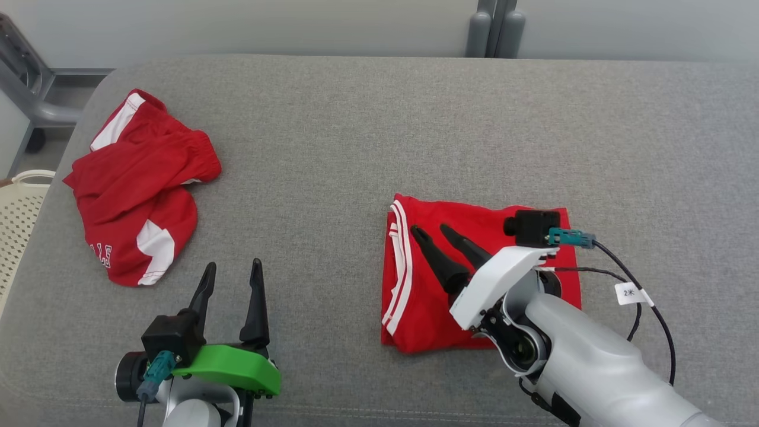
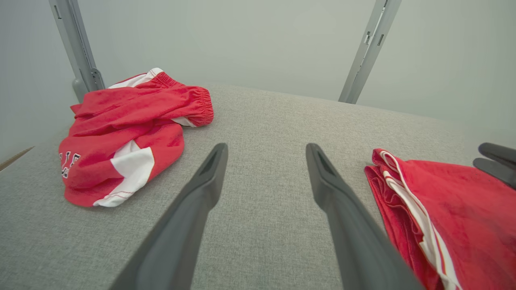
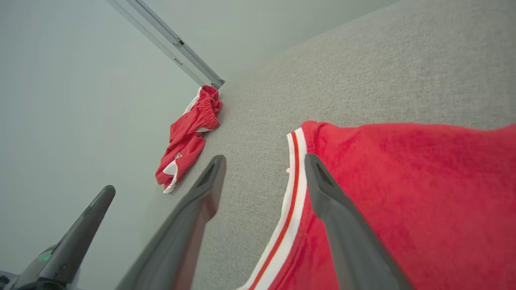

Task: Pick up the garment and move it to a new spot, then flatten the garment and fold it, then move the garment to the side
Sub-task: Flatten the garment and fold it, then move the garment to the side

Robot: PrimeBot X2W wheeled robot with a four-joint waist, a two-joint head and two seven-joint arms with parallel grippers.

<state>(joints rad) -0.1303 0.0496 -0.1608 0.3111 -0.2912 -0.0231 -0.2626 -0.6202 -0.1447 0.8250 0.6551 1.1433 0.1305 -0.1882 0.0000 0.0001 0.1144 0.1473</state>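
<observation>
A folded red garment [image 1: 427,320] with white striped trim lies flat on the grey padded table [image 1: 356,118], right of centre. My right gripper [image 1: 430,228] hovers just over its left part, open, with nothing between the fingers. In the right wrist view the right gripper [image 3: 265,158] straddles the striped edge of the garment [image 3: 403,193]. My left gripper [image 1: 233,264] stands open and empty near the front edge, left of the garment. In the left wrist view the left gripper [image 2: 267,147] points over bare table, with the folded garment [image 2: 463,209] at the right.
Crumpled red-and-white shorts [image 1: 142,190] lie at the table's far left, also seen as the shorts [image 2: 129,121] and the shorts [image 3: 187,137]. A cream perforated basket [image 1: 18,213] stands beyond the left edge. Grey metal posts [image 1: 495,26] rise behind the table.
</observation>
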